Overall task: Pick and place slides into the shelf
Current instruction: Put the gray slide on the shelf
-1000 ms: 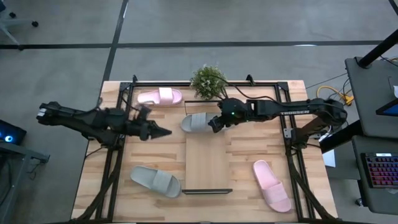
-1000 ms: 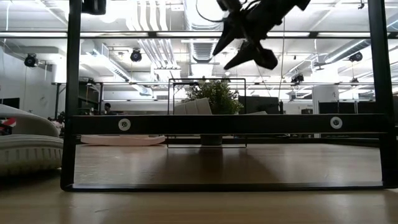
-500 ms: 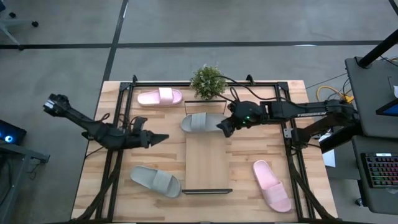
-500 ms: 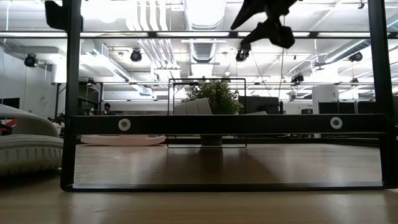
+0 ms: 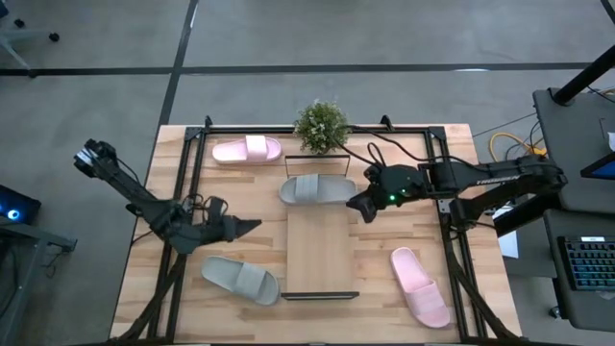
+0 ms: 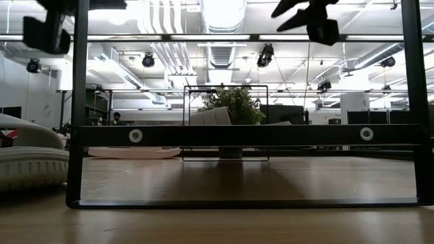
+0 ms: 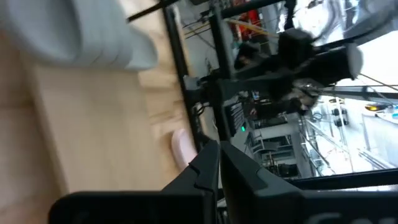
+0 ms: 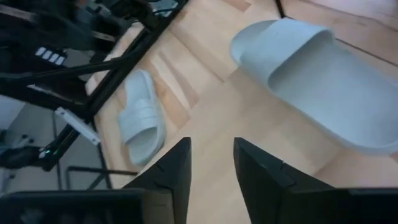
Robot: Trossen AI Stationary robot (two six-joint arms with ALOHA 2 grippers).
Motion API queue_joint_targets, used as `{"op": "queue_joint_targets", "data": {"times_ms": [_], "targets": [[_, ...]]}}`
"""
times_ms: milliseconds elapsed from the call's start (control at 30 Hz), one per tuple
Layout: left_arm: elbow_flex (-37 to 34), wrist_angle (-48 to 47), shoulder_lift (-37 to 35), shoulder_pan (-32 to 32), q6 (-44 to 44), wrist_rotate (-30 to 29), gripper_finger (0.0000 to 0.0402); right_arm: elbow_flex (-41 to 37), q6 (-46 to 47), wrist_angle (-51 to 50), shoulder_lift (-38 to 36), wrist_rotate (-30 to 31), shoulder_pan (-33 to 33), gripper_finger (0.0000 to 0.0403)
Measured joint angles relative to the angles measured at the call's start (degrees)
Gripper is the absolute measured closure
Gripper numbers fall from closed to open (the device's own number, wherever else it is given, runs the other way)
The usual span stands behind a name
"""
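Note:
The shelf is a light board with black wire ends in the table's middle. One grey slide lies sole down across its far end. The second grey slide lies near-left on the tabletop. One pink slide lies far-left and the other pink slide near-right. My right gripper hovers open just right of the shelved grey slide. My left gripper is shut, in the air left of the shelf and just beyond the second grey slide.
A potted plant stands at the far end of the shelf. Black rails run along the tabletop's left and right sides and its far edge. The near part of the shelf board lies bare between the two arms.
My right gripper has drawn back from the grey slide on the shelf, toward the table's right and near edges, and has risen. My left gripper has moved toward the near edge. None of the slides has moved.

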Motion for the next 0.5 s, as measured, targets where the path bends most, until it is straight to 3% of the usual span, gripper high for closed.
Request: {"op": "queue_joint_targets", "data": {"times_ms": [300, 500], "targets": [[-1.4, -1.1, 4.1, -5.2, -7.7, 0.1, 0.0402, 0.0, 0.5, 2.9, -0.3, 0.0, 2.7, 0.031], [-1.4, -10.0, 2.6, -10.8, -15.1, 0.4, 0.0402, 0.0, 0.9, 2.9, -0.3, 0.0, 2.6, 0.0301]]}}
